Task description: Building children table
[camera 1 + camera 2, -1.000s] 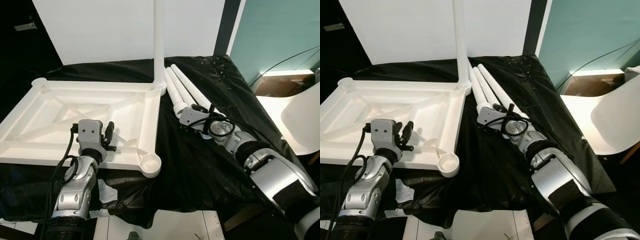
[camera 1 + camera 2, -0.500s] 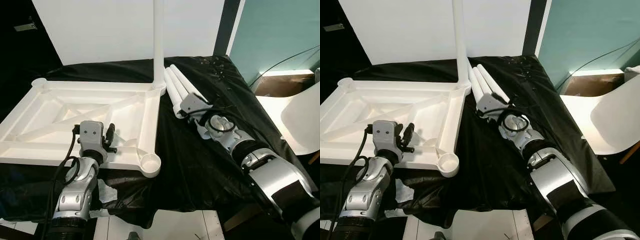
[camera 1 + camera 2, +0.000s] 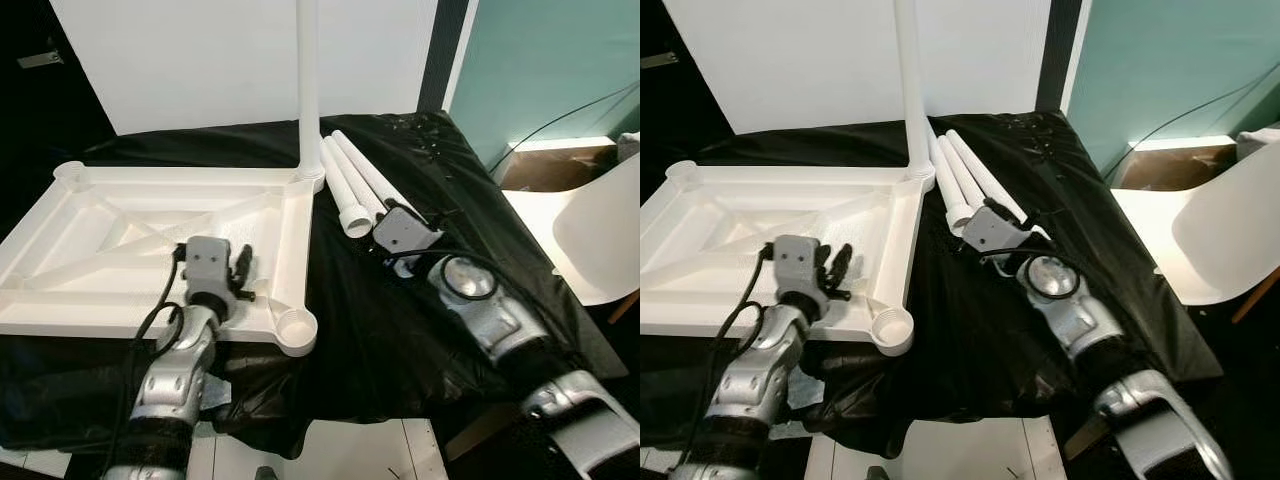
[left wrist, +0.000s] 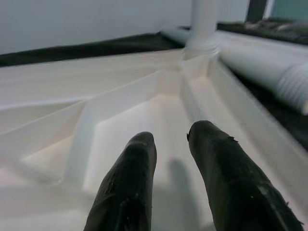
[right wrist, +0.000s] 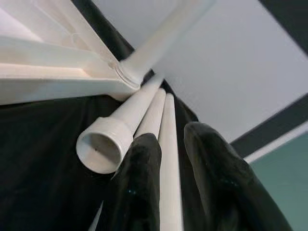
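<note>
Nearest to me, my left gripper (image 4: 168, 144) hangs over the upturned white tabletop (image 3: 100, 250), near its front edge; its two black fingers (image 4: 130, 187) stand a little apart with nothing between them. The tabletop lies underside up on the black cloth (image 3: 400, 330), its ribs showing, with an open round socket (image 3: 296, 327) at the near right corner. To the right, my right gripper (image 5: 166, 139) reaches over the cloth to the three loose white legs (image 3: 352, 185) lying side by side just beside the tabletop's right edge. Its fingers are open above the legs, with nothing between them. Farther back, one leg (image 3: 308, 90) stands upright in the far right corner socket.
</note>
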Controlling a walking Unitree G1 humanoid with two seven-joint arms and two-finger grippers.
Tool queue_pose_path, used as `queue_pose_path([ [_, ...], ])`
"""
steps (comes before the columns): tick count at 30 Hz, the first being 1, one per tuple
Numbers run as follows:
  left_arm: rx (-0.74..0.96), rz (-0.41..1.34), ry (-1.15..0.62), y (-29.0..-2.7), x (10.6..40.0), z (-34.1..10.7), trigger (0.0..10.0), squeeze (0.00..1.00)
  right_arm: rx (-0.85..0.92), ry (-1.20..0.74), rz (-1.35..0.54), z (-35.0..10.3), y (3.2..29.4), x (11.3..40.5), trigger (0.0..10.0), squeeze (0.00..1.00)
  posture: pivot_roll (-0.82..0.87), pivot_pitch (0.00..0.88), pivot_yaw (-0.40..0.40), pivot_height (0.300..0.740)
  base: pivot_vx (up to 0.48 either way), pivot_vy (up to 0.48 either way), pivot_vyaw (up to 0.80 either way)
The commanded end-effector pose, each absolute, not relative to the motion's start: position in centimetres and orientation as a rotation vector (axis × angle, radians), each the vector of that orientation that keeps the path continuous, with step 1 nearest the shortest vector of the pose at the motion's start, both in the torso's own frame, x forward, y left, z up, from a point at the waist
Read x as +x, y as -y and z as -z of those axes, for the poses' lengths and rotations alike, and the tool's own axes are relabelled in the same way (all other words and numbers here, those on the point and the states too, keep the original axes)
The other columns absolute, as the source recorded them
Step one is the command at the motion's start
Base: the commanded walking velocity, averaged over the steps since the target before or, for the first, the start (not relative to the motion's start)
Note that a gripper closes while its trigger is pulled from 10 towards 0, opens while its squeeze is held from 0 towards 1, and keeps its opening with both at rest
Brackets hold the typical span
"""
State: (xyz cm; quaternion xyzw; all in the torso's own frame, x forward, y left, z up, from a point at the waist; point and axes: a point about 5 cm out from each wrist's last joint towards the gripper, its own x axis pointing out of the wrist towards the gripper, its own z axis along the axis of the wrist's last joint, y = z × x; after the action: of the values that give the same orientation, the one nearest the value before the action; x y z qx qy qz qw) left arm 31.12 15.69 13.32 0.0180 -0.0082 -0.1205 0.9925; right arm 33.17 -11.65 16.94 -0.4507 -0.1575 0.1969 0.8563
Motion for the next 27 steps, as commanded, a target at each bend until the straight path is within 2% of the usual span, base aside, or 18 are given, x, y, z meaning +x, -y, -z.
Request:
queue_pose_path([
  [1,0.04,0.255,0.0,-15.5,31.2,-12.8,10.0,0.0,-0.998,0.3,-0.448,-16.7,12.3,32.5,10.0,0.0,-0.06,0.0,0.021,0.74,0.0,0.0,0.0],
  [15,0.011,0.279,-0.019,-14.4,31.0,-12.1,10.0,0.0,-1.135,0.208,-0.515,-17.7,14.5,29.3,10.0,0.0,-0.08,0.0,0.021,0.74,0.0,0.0,0.0],
  [16,0.006,0.28,-0.023,-14.2,31.0,-11.9,10.0,0.0,-1.155,0.19,-0.507,-17.2,14.7,29.3,10.0,1.0,-0.07,0.0,0.019,0.74,0.0,0.0,0.0],
  [20,0.002,0.283,-0.024,-14.0,31.0,-11.8,10.0,0.0,-1.188,0.178,-0.524,-16.9,14.4,29.4,10.0,1.0,-0.07,0.0,0.019,0.74,0.0,0.0,0.0],
  [21,0.001,0.283,-0.024,-14.0,31.0,-11.8,10.0,0.0,-1.203,0.151,-0.544,-16.5,14.4,29.3,10.0,0.36,-0.07,0.0,0.017,0.74,0.0,0.0,0.0],
  [23,0.001,0.283,-0.024,-14.0,31.0,-11.8,10.0,0.0,-1.203,0.151,-0.544,-16.5,14.4,29.3,10.0,0.36,-0.07,0.0,0.017,0.74,0.0,0.0,0.0],
  [24,0.0,0.282,-0.024,-13.9,31.1,-11.8,10.0,0.0,-1.212,0.129,-0.557,-16.1,14.5,29.3,10.0,0.0,-0.07,0.0,0.013,0.74,0.0,0.0,0.0],
  [27,-0.001,0.278,-0.024,-14.0,31.1,-11.7,10.0,0.0,-1.222,0.102,-0.563,-15.5,14.7,29.5,10.0,0.0,-0.06,0.0,0.01,0.74,0.0,0.0,0.0],
])
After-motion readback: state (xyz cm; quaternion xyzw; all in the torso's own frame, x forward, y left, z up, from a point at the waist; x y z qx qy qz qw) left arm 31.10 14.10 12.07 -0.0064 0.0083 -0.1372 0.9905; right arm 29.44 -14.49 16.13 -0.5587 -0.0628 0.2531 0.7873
